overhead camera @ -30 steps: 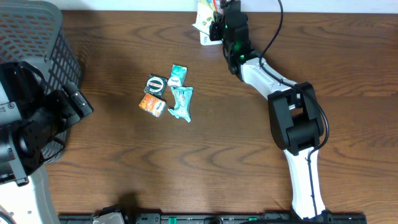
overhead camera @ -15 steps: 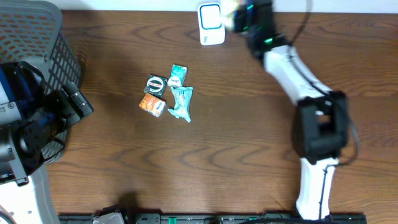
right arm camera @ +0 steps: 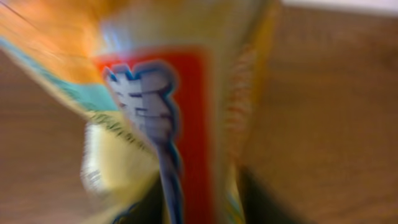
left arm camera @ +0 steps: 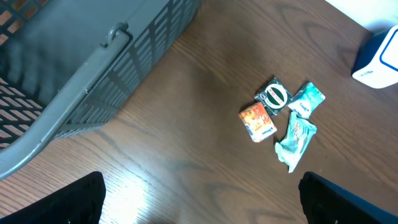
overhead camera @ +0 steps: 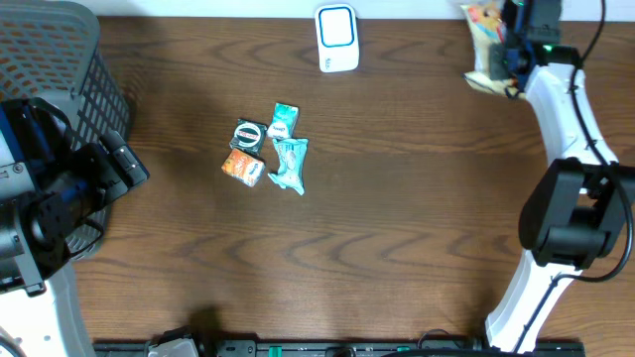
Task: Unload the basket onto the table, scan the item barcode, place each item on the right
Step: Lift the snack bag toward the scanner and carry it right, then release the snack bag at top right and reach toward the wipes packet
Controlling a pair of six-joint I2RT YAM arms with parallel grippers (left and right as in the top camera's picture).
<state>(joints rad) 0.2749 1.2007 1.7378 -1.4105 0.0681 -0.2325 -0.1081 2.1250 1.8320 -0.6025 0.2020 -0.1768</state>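
One brown wooden table point(overhead camera: 397, 218) carries the whole scene, seen from above. One grey mesh basket point(overhead camera: 60, 50) stands at its far left corner. Two arms work the table. The left arm point(overhead camera: 50, 208) is held high beside the basket. Its left gripper point(left arm camera: 205, 214) has its jaws spread wide with nothing between them; the two dark fingers show only at the bottom corners of its wrist camera. The white and black right arm point(overhead camera: 571, 109) reaches up the right side to the far edge of the table.

One snack bag point(overhead camera: 486, 50), yellow and orange, is at the right gripper point(overhead camera: 506, 61) in the far right corner, well to the right of the scanner. The right wrist camera shows the bag filling the frame and badly blurred: a red panel with blue and white characters on it, none of them readable. Whether the jaws are clamped on the bag or loosened around it cannot be told.

One white scanner point(overhead camera: 336, 38) with a blue-framed face stands upright at the middle of the far edge.

Four small packets lie clustered left of centre, touching or nearly so. Two are teal: a longer crumpled teal packet point(overhead camera: 289, 164) and a shorter teal packet point(overhead camera: 283, 121) just beyond it. One black packet point(overhead camera: 248, 134) bears a round white and green label, and one orange packet point(overhead camera: 241, 167) lies just on the near side of it. Their print is too small to read.
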